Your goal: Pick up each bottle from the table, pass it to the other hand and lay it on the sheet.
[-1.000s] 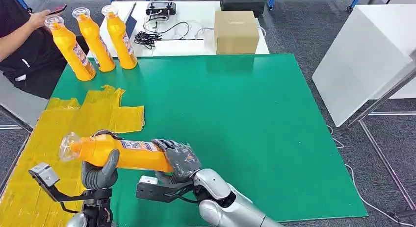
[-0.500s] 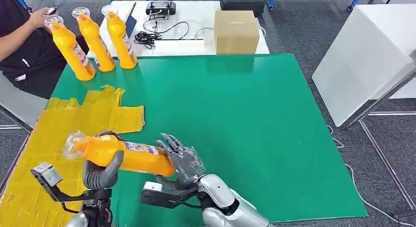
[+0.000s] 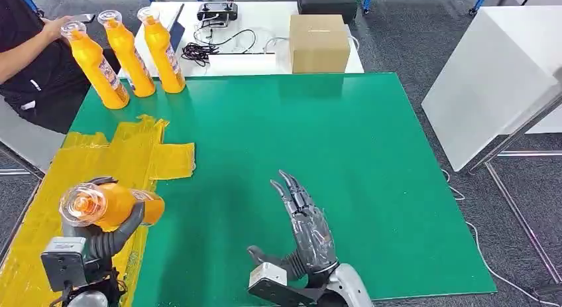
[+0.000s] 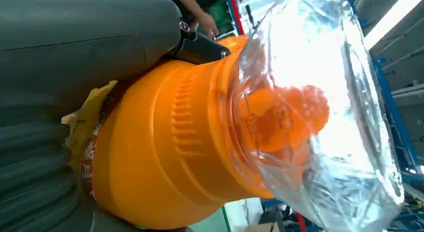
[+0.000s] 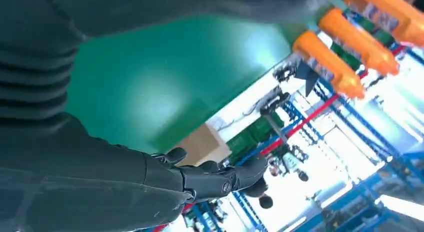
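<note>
My left hand (image 3: pixel 112 235) grips an orange bottle (image 3: pixel 109 205) with a clear cap, its cap end turned toward the camera, above the yellow sheet (image 3: pixel 73 187) at the table's front left. The left wrist view has the same bottle (image 4: pixel 200 142) close up against my left hand (image 4: pixel 60 117). My right hand (image 3: pixel 306 231) is free, fingers stretched out and apart, above the green table (image 3: pixel 344 154) near the front edge; the right wrist view gives my right hand (image 5: pixel 150 177) holding nothing. Three more orange bottles (image 3: pixel 127 54) stand upright at the table's far left corner.
A person's arm (image 3: pixel 30 45) reaches in by the standing bottles. Behind the green table a white table holds a cardboard box (image 3: pixel 319 43), cables and a controller (image 3: pixel 217 12). A white cabinet (image 3: pixel 494 75) stands to the right.
My right hand let go of the bottle and drew back to the right, fingers now spread. My left hand swung the bottle left over the sheet, cap now facing the camera.
</note>
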`<state>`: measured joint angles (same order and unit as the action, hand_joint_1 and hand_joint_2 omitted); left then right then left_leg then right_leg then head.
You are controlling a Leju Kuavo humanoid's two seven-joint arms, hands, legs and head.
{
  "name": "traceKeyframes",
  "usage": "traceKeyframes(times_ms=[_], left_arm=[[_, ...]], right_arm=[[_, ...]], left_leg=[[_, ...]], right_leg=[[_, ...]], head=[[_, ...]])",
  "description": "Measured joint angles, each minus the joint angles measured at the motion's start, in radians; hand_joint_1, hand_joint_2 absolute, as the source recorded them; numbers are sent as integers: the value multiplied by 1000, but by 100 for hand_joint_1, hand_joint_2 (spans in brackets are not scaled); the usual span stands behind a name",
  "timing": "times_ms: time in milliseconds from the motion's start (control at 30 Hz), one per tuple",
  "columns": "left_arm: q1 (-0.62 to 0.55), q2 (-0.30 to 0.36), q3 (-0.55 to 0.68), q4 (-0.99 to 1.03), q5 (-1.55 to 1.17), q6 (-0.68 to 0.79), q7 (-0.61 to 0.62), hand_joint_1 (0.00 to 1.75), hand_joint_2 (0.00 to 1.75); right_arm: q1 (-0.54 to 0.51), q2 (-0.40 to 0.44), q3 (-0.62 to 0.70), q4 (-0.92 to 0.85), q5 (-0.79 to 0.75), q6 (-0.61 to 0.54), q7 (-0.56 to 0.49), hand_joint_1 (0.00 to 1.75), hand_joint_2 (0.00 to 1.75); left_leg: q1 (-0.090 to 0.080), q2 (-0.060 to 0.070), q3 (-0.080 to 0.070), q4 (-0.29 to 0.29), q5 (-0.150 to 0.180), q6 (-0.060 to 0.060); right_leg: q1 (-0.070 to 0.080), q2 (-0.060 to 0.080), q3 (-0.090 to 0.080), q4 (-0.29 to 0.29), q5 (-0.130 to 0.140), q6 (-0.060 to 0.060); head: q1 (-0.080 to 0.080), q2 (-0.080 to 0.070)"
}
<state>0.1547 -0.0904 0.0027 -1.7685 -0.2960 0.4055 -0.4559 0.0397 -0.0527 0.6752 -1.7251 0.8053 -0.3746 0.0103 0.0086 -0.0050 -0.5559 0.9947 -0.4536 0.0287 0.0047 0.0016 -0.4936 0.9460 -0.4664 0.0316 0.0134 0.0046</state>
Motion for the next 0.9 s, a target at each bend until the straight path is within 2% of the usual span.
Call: traceKeyframes(times_ms=[500,533,567,600,767,900], left_arm=[[1,0,13,-5,-36,19,-2,175,175],[1,2,15,-5,-212,105,8,175,175],[0,13,16,-4,-504,216,63,175,175],[-5,32,2,10,-788,275,165,175,175],[-25,90,-59,134,-1091,285,334,175,175],[-52,124,-113,265,-1177,284,404,175,175]], right_arm=[[24,-7,-22,-48,0,-2,-5,0,0],[37,-7,-37,-65,-11,-11,-28,0,0],[53,-10,-60,-92,-45,-13,-54,0,0],[51,-11,-75,-109,-72,6,-60,0,0],[51,-13,-88,-112,-98,28,-79,0,0],[47,-13,-89,-112,-113,49,-87,0,0]], left_leg=[[0,0,0,0,1,0],[0,-1,0,0,1,0],[0,0,0,0,1,0],[0,0,0,0,1,0],[0,0,1,0,1,0],[0,0,1,0,1,0]], right_leg=[[0,0,1,0,0,0],[0,0,0,0,0,0],[0,0,0,0,0,0],[0,0,0,0,0,0],[0,0,0,0,0,0],[0,0,1,0,0,0]], head=[[0,0],[0,0],[0,0],[0,0],[0,0],[0,0]])
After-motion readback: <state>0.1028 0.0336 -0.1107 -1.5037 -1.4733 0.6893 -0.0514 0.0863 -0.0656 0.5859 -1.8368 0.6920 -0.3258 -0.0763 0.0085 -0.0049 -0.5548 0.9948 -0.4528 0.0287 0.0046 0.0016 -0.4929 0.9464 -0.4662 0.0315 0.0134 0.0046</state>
